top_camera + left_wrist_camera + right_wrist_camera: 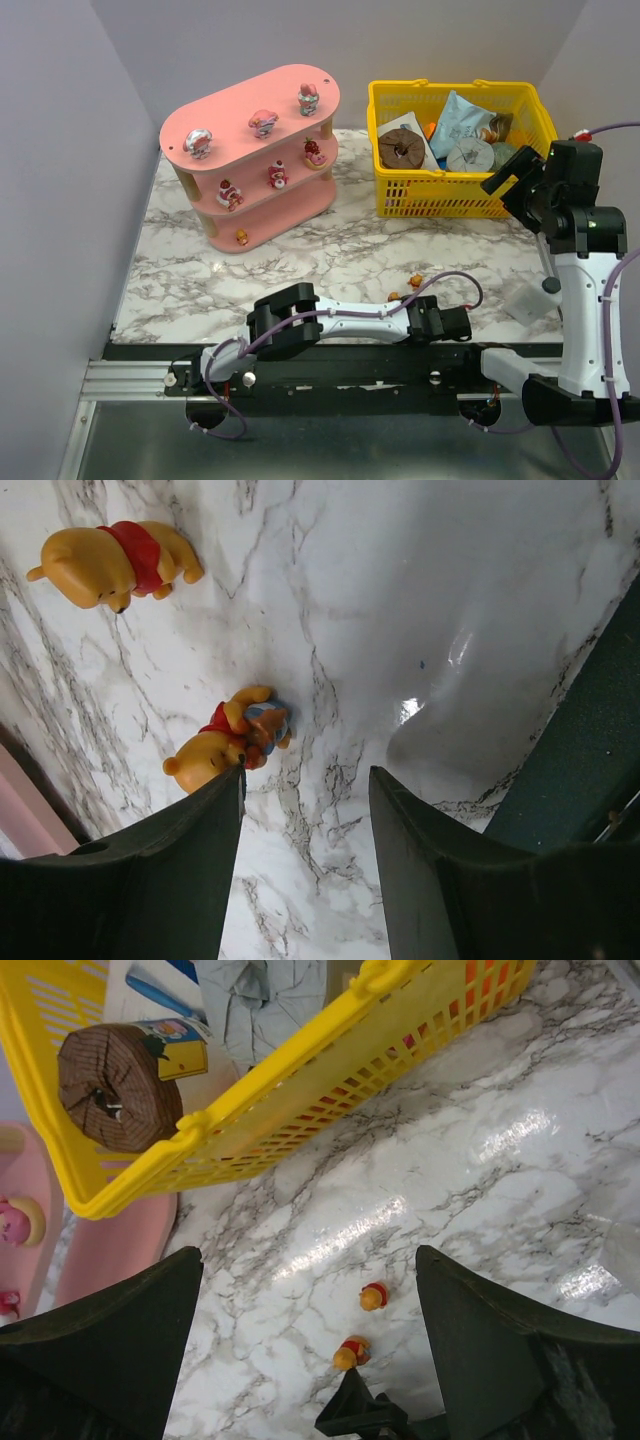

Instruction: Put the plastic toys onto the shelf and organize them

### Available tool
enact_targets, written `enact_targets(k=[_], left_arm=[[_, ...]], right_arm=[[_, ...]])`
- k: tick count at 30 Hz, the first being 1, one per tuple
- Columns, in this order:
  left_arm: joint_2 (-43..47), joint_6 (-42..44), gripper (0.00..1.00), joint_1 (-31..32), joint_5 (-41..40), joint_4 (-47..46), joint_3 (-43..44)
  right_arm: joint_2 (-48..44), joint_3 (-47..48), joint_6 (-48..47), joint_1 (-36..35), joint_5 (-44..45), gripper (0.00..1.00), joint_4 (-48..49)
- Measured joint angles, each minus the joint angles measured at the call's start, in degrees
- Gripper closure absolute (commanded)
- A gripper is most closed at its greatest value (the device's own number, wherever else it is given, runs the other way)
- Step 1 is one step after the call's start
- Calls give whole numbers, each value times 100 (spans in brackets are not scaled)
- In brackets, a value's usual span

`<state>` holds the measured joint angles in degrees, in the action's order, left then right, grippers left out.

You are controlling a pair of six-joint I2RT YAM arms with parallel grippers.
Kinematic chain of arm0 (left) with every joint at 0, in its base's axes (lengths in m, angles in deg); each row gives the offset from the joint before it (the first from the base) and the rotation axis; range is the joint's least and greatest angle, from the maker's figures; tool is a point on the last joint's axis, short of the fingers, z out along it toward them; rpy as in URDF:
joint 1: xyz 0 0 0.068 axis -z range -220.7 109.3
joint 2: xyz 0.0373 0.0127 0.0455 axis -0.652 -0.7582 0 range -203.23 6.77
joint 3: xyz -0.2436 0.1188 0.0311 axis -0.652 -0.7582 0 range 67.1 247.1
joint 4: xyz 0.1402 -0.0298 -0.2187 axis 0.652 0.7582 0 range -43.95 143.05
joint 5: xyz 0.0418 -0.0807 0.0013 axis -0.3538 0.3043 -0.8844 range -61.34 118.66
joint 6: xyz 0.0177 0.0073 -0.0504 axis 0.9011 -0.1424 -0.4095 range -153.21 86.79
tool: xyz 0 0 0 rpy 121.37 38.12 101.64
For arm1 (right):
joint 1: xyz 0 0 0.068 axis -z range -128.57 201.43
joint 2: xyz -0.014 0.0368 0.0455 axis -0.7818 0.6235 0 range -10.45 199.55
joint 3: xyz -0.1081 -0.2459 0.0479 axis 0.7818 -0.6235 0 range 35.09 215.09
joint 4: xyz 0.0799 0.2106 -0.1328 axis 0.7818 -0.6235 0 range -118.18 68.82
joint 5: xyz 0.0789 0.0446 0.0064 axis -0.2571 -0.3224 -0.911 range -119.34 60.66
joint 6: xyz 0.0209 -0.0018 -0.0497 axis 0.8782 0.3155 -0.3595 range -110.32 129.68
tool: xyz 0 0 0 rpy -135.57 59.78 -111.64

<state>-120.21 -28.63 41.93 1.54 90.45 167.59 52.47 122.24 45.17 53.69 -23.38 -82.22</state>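
Black left gripper [305, 780] lies low in front of the yellow basket [450, 195], fingers part-open, empty. Right gripper [310, 1260] raised beside basket, wide. Yellow bear toy [215, 750] lies at left fingertip, apparently toppled.

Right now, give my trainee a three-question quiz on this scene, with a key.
1. True or false: the top board of the shelf carries three toys.
2. The two bear figurines lie: A) on the shelf's top board, B) on the table by the left gripper, C) on the shelf's middle board.
3. How many toys stand on the middle board?
Key: 1 true; 2 B; 3 three.
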Motion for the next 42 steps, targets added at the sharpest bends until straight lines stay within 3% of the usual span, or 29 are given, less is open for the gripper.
enact_targets(k=[35,42], left_arm=[[0,337,38,-153,-739,-17,127],[0,435,44,-249,-684,-59,94]], right_arm=[[472,446,-9,0,33,6,-122],[485,446,-7,0,33,7,-114]])
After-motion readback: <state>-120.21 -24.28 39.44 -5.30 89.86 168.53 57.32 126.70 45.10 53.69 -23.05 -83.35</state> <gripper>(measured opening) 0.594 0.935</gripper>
